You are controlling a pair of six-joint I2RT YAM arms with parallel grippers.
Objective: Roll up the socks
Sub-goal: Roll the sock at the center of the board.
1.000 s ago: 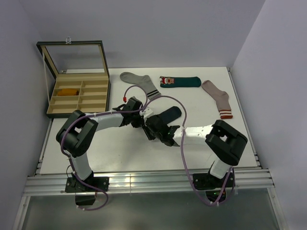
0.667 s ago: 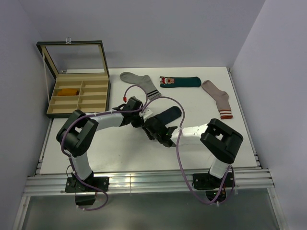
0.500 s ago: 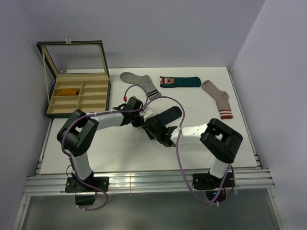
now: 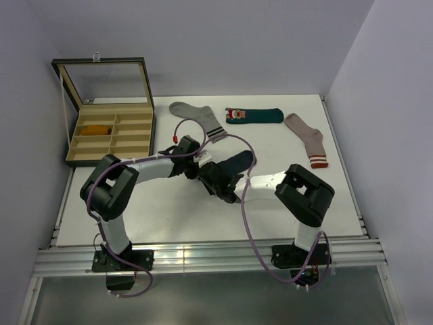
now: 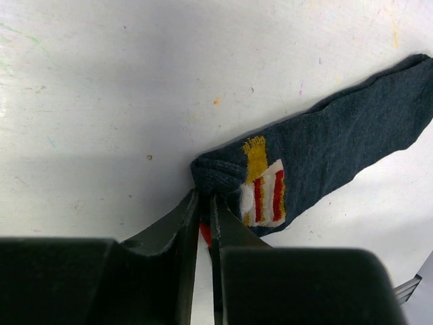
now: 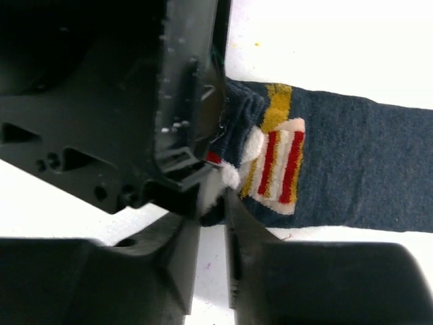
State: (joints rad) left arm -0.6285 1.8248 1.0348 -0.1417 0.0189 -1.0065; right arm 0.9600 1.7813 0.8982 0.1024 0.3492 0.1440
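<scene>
Lying near the middle of the table (image 4: 169, 210), the navy sock (image 4: 240, 161) stretches flat toward the back right. Its near end is folded over into a thick dark lump. Just behind that fold is a small figure in red, white and yellow stripes with a white bobble.

The left gripper (image 5: 204, 200) has its jaws pressed almost together, pinching the folded end, with a sliver of red cloth between them. The right gripper (image 6: 212, 203) meets the same end from the other side. Its jaws stand a narrow slit apart at the sock's edge, and I cannot tell whether they clamp it. In the right wrist view, the left gripper's black body hides the fold's far side.

At the back of the table lie a teal sock (image 4: 256, 116), a grey sock (image 4: 196, 114) and a pink sock (image 4: 308, 139), all flat and well apart from the grippers. An open box (image 4: 108, 160) at the back left holds an orange roll (image 4: 99, 128) in one compartment.
</scene>
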